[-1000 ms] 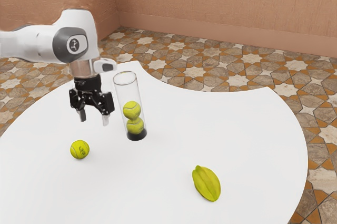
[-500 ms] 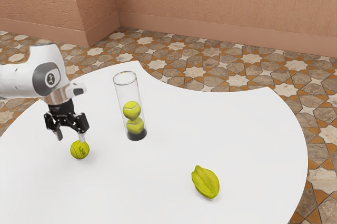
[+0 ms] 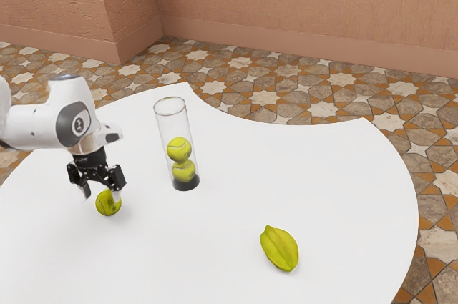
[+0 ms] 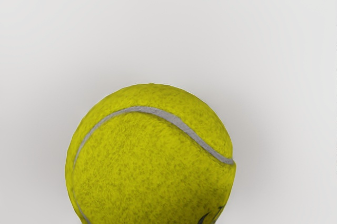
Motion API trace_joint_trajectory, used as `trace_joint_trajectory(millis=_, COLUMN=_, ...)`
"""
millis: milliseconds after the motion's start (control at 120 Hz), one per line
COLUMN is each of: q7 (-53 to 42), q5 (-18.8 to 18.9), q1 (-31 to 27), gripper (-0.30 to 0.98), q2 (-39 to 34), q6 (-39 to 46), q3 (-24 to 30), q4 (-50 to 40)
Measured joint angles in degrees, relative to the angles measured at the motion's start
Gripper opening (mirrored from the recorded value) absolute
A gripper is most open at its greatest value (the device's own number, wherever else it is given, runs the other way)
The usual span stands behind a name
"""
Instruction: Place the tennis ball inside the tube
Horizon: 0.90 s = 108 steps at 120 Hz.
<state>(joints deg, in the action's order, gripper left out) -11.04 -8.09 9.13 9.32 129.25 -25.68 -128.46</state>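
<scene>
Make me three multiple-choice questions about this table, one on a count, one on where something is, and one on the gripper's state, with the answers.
1. How many tennis balls are inside the tube?
A) One
B) Two
C) Four

2. Where is the starfruit?
A) On the floor
B) Inside the tube
C) On the table

3. How is the gripper?
A) Open
B) Shut on the starfruit
C) Shut on the tube

1: B, one ball sits above another behind the clear wall.
2: C, it lies on the white top.
3: A, its fingers stand apart at the loose ball, with a gap beside it.
</scene>
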Motion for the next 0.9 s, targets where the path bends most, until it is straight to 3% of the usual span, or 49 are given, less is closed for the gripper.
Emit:
trace_joint_trajectory(millis=292, q7=-1.89, q5=-4.04, q1=-0.18, gripper=0.67, q2=5.34, q6=4.27, q3=-0.07, q4=1.22)
trace_joint_trajectory(millis=642, q7=-3.27, q5=-5.87, q1=0.02, gripper=0.67, q2=7.51, q6=5.58, q3=-0.07, q4=0.38)
trace_joint_trajectory(millis=900, q7=-3.62, q5=-5.84, q1=0.39, gripper=0.41, q2=7.40, q6=5.88, q3=-0.08, q4=0.41)
